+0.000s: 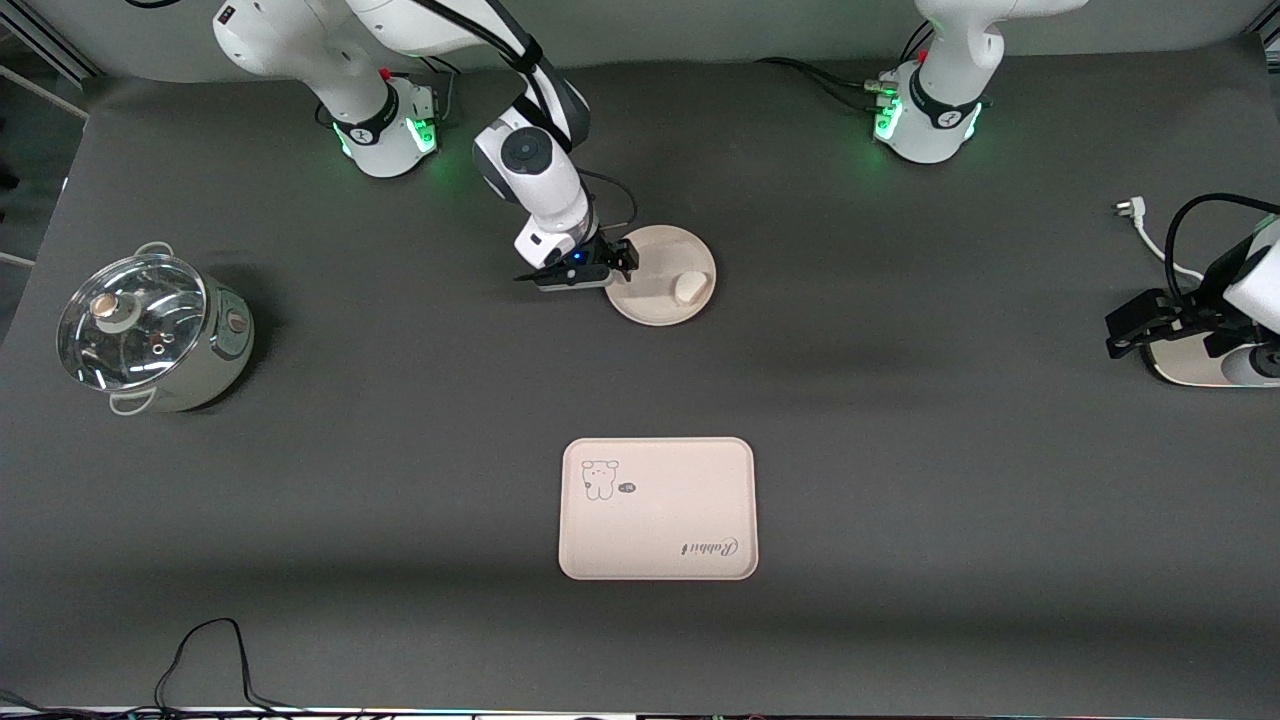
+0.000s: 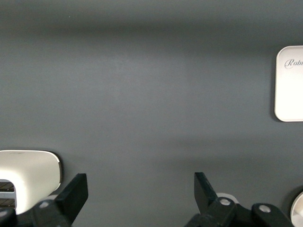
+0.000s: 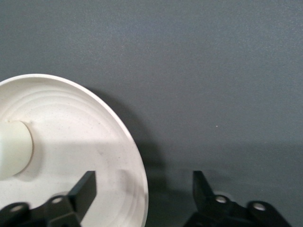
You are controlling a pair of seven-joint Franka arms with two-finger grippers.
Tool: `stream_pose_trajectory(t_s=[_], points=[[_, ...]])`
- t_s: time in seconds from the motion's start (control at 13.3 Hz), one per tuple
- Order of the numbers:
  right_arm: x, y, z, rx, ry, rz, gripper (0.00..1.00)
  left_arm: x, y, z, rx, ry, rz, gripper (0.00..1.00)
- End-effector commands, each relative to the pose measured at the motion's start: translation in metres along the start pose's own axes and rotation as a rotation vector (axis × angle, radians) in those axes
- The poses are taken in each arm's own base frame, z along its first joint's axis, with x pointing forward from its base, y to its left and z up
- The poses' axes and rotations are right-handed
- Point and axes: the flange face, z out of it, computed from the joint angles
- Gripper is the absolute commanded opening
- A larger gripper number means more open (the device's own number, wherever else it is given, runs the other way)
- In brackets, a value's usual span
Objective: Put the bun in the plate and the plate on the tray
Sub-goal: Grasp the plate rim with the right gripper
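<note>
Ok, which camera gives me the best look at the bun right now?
The front view: the whole bun shows there, lying in the plate near its rim, with the open right gripper straddling the plate's rim. The right wrist view cuts the bun off at the picture's edge. The left wrist view misses it.

The counter (image 1: 900,420) is covered in a dark grey, matt, cloth-like sheet. The plate (image 1: 668,243) looks matt and faintly speckled, with fine concentric ridges; the bun (image 1: 688,290) is smooth and dull. The tray (image 1: 660,520) has a smooth satin finish. The pot (image 1: 190,370) is smooth and cream-white under a glossy glass lid (image 1: 130,320).
</note>
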Motion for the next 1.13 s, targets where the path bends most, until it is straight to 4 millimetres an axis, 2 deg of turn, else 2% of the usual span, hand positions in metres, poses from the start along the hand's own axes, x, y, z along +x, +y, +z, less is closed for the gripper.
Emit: stream_pose_trajectory(t_s=[0.0,0.3,0.45,0.6,0.83,0.9,1.06], points=[[0.000,-0.004,-0.004,0.014,0.004,0.024,0.46,-0.003,-0.011,-0.005,-0.021,0.020,-0.019,1.00],[0.002,-0.005,-0.006,0.018,0.007,0.018,0.23,-0.003,-0.013,-0.001,-0.021,0.010,-0.028,1.00],[0.002,-0.005,-0.007,0.019,0.008,0.019,0.16,-0.001,-0.013,0.005,-0.026,0.002,-0.033,1.00],[0.003,-0.005,-0.007,0.019,0.009,0.021,0.05,0.000,-0.011,0.008,-0.027,-0.008,-0.030,1.00],[0.007,-0.005,-0.013,0.006,-0.011,0.015,0.00,0.004,-0.005,0.024,-0.028,-0.036,-0.022,1.00],[0.011,-0.006,-0.022,0.005,-0.018,0.017,0.00,0.002,-0.002,0.024,-0.028,-0.043,-0.018,1.00],[0.023,-0.006,-0.051,0.010,-0.026,0.000,0.00,-0.001,-0.002,0.018,-0.027,-0.037,-0.016,1.00]])
